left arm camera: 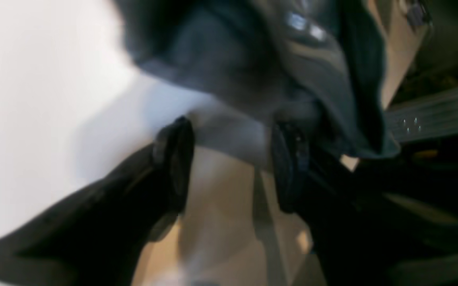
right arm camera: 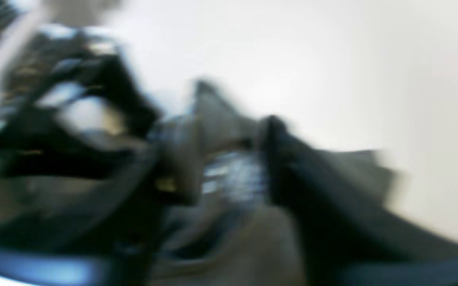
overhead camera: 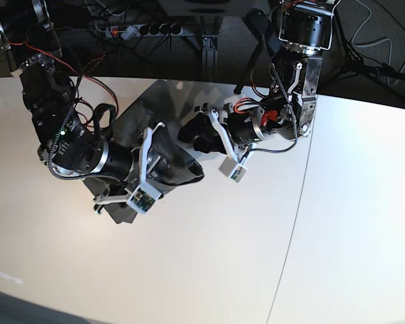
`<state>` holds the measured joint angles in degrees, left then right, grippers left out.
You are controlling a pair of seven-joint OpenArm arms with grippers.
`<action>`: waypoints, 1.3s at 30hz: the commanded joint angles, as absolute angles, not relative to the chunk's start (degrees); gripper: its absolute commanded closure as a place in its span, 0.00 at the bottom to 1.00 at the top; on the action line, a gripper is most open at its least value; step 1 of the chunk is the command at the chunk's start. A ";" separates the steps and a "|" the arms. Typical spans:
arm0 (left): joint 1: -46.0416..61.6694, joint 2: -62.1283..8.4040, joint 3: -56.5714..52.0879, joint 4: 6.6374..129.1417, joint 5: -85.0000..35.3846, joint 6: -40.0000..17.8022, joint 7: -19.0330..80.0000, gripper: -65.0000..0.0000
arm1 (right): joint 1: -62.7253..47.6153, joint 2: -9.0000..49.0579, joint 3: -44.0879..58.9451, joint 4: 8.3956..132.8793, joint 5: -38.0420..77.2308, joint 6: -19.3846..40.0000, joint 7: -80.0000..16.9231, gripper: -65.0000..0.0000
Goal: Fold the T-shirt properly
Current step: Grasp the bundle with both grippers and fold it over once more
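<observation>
T-shirt [overhead camera: 163, 145] bunched on white table [overhead camera: 209, 270] | left fingers [left arm camera: 288, 167] apart, empty | right fingers' state unclear

One T-shirt [overhead camera: 163, 150], bunched in a dark heap; one white counter [overhead camera: 209, 270] beneath it; two robot arms reaching in; two tools, the left tool [overhead camera: 192, 133] and the right tool [overhead camera: 169, 165]; two small wrist cameras.

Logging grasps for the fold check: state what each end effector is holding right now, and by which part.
Left end effector: open and empty, with the T-shirt bunched just beyond its fingers. Right end effector: at the bunched fabric, but blur hides whether it grips.
</observation>
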<state>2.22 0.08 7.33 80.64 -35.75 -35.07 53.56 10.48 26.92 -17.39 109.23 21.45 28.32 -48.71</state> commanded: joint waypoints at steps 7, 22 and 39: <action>4.01 -5.82 0.21 92.51 -37.52 -38.04 56.16 1.00 | 16.23 27.42 -9.39 104.79 19.49 29.80 -43.42 1.00; 8.58 -0.67 26.41 102.83 -36.99 -40.00 55.00 1.00 | 35.24 14.37 -9.39 64.42 18.79 30.02 -40.53 1.00; 1.13 9.00 29.65 87.99 -24.69 -40.00 44.23 1.00 | 35.53 17.63 -10.66 61.60 24.71 30.06 -47.75 1.00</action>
<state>1.78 8.12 29.52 87.15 -23.66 -38.63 45.63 33.82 17.43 -11.00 60.84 23.75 28.25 -48.69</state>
